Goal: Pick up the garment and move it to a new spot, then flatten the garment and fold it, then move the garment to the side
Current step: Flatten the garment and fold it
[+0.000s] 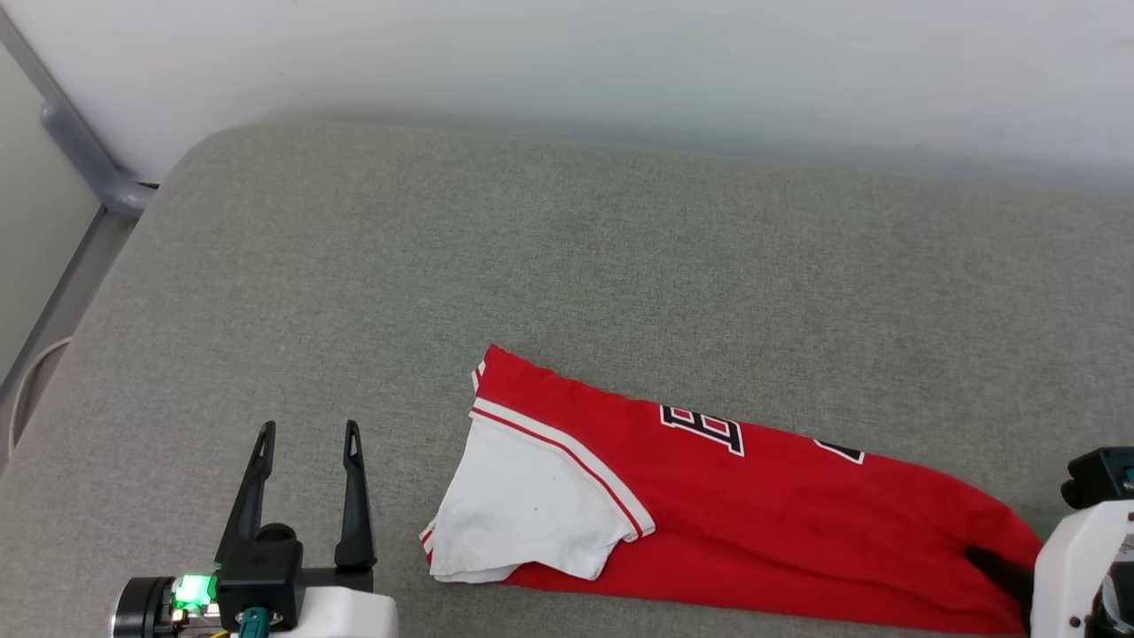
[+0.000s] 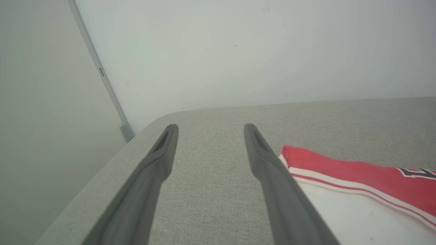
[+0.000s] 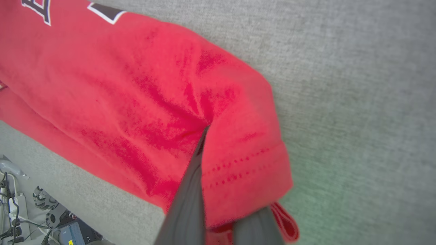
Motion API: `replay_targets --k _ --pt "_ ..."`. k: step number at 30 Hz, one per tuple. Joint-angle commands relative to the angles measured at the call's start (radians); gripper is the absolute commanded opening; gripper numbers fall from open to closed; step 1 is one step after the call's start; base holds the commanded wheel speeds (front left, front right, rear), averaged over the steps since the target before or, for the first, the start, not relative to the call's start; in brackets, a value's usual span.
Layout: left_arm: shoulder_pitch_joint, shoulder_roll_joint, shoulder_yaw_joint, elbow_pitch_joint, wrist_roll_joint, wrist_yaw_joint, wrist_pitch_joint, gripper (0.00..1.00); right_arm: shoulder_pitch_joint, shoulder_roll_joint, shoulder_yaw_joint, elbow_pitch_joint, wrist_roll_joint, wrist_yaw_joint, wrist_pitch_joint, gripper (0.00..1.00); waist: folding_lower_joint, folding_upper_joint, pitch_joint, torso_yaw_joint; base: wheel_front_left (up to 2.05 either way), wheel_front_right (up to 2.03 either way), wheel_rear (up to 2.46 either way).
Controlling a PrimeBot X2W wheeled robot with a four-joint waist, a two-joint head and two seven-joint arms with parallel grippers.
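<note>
Fabric this thin will sag and trail. Right hand (image 3: 204, 143) clamps the hem (image 3: 245, 170) of the shirt (image 1: 762, 523), stretched leftward across the cushion (image 1: 532, 248); left hand (image 1: 306, 430), fingers apart, sits beside its sleeve (image 1: 532, 514).

The shirt (image 1: 753, 505) lies folded into a long red strip across the grey padded surface (image 1: 620, 266), its white sleeve (image 1: 523, 514) with striped trim on top at the left end, black lettering (image 1: 704, 430) partly showing
</note>
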Motion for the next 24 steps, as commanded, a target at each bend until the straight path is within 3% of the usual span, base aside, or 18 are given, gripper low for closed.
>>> replay_targets --k 1,16,24 --pt "0.014 -0.005 0.011 0.003 0.014 -0.008 -0.002 1.00 0.000 -0.008 0.014 0.022 0.001 -0.001 -0.011 0.00 0.0000 -0.0001 -0.014 -0.006 0.00 0.00 0.00" --pt "0.058 -0.032 0.050 0.025 0.061 -0.079 -0.002 1.00 -0.015 -0.176 -0.060 0.179 -0.018 -0.001 -0.073 0.00 0.0000 -0.0001 -0.076 -0.035 0.00 0.00 0.00" --pt "0.076 -0.032 0.058 0.039 0.072 -0.100 -0.002 1.00 -0.004 -0.190 -0.063 0.042 -0.001 -0.001 -0.017 0.00 0.0000 -0.0001 -0.101 -0.056 0.00 0.00 0.00"
